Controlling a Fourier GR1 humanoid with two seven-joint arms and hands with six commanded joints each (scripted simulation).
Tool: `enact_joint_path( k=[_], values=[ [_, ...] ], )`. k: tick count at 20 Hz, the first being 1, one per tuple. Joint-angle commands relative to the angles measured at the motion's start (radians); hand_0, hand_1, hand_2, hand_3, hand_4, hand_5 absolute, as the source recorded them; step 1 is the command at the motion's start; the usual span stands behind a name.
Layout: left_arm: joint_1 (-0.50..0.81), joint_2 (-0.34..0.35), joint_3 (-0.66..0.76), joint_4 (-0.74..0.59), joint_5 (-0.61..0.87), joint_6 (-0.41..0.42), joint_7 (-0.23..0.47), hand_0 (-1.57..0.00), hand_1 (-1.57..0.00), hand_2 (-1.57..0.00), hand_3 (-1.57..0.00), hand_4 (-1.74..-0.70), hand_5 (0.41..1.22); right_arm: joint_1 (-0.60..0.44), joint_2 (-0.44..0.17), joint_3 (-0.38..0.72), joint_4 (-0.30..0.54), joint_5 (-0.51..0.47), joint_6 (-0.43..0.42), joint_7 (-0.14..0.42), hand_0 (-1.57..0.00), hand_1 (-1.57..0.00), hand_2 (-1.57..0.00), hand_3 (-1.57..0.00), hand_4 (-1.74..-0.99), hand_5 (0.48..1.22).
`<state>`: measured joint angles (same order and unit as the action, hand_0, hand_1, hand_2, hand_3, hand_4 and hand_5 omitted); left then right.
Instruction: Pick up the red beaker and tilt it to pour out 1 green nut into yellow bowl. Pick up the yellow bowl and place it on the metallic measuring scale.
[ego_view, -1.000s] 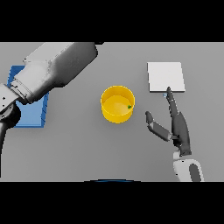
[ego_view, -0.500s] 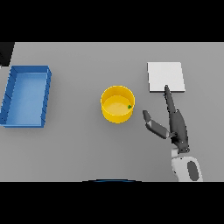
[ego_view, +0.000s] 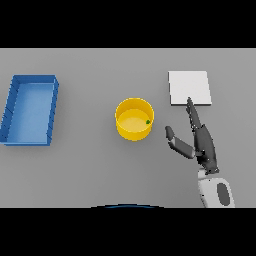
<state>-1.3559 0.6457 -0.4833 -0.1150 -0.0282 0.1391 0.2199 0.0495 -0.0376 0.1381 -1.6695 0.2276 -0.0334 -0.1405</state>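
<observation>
You are looking down at a yellow bowl (ego_view: 134, 119) sitting upright near the middle of a grey table (ego_view: 90, 170). A small green nut (ego_view: 148, 121) is lying inside it, against the right side of the inner wall. To the bowl's right, and a little nearer to you, your right hand (ego_view: 202, 145) is hovering over the table, apart from the bowl. Its fingers are stretching straight out, pointing away from you, with the thumb spreading toward the bowl; the hand is holding nothing. The longest fingertip is reaching the near edge of the metallic measuring scale (ego_view: 189, 87), a pale square plate lying flat at the far right. Well to the left, a blue tray (ego_view: 11, 112) is resting on the table. The table's plain grey surface is filling the whole view, so nothing of the room beyond is showing.
</observation>
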Motion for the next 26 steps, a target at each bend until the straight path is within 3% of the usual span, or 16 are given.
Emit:
enact_joint_path(
  k=[1,3,6,13,15,17,19,20,21,22,23,24,26],
  values=[
    [0.031,0.006,0.015,-0.027,0.031,0.014,-0.011,-1.57,-1.57,-1.57,-1.52,-1.74,1.221,0.000,0.001,0.010,0.004,0.013,-0.001,-0.010,0.00,0.00,0.00,0.00,-1.168,0.680],
    [0.102,0.018,0.026,-0.073,0.086,0.028,0.048,-1.57,-1.57,-1.57,-1.46,-1.74,1.221,0.000,-0.010,0.010,0.001,0.017,0.005,-0.009,0.00,0.00,0.00,0.00,-1.188,0.696],
    [0.244,0.031,0.048,-0.209,0.183,0.081,0.080,-1.57,-1.57,-1.57,-1.37,-1.74,1.221,0.019,-0.004,0.020,-0.009,0.031,-0.003,-0.014,0.00,0.00,0.00,0.00,-1.194,0.703],
    [0.572,0.103,0.025,-0.649,0.326,0.259,0.239,-1.57,-1.57,-1.57,-1.39,-1.74,1.221,0.006,-0.006,0.016,0.010,0.031,-0.005,-0.023,0.00,0.00,0.00,0.00,-1.201,0.693],
    [0.640,0.118,0.000,-0.744,0.345,0.302,0.285,-1.57,-1.57,-1.57,-1.38,-1.74,1.221,-0.014,-0.004,0.007,0.021,0.032,-0.015,-0.003,0.00,0.00,0.00,0.00,-1.186,0.687],
    [0.691,0.134,-0.028,-0.839,0.371,0.339,0.342,-1.57,-1.57,-1.57,-1.38,-1.74,1.076,0.004,-0.009,0.010,0.003,0.021,-0.002,-0.007,0.00,0.00,0.00,0.00,-1.170,0.683],
    [0.716,0.161,-0.044,-0.885,0.417,0.304,0.368,-1.57,-1.57,-1.57,-1.37,-1.73,0.955,0.001,-0.013,0.003,0.015,0.014,0.004,-0.002,0.00,0.00,0.00,0.00,-1.168,0.679],
    [0.726,0.175,-0.064,-0.916,0.431,0.282,0.376,-1.57,-1.57,-1.57,-1.41,-1.66,0.888,-0.007,-0.006,0.008,0.021,0.020,0.000,0.001,0.00,0.00,0.00,0.00,-1.165,0.678],
    [0.736,0.190,-0.075,-0.948,0.447,0.265,0.359,-1.57,-1.57,-1.57,-1.37,-1.49,0.827,-0.014,-0.010,0.005,0.019,0.020,-0.002,0.002,0.00,0.00,0.00,0.00,-1.165,0.675],
    [0.750,0.210,-0.095,-0.979,0.441,0.227,0.339,-1.57,-1.54,-1.49,-1.24,-1.31,0.774,-0.011,-0.008,0.005,0.019,0.019,-0.004,-0.001,0.00,0.00,0.00,0.00,-1.163,0.671],
    [0.763,0.233,-0.097,-1.001,0.448,0.189,0.308,-1.50,-1.38,-1.31,-1.10,-1.15,0.740,-0.004,-0.008,0.008,0.020,0.022,-0.004,-0.006,0.00,0.00,0.00,0.00,-1.159,0.669],
    [0.780,0.248,-0.089,-1.024,0.476,0.137,0.272,-1.25,-1.10,-1.05,-0.88,-1.03,0.714,-0.003,-0.011,0.007,0.013,0.027,-0.009,-0.010,0.00,0.00,0.00,0.00,-1.161,0.669],
    [0.794,0.267,-0.083,-1.042,0.510,0.074,0.267,-0.80,-0.71,-0.67,-0.57,-0.87,0.682,-0.004,-0.009,0.007,0.016,0.015,0.000,-0.005,0.00,0.00,0.00,0.00,-1.156,0.673]
  ],
)
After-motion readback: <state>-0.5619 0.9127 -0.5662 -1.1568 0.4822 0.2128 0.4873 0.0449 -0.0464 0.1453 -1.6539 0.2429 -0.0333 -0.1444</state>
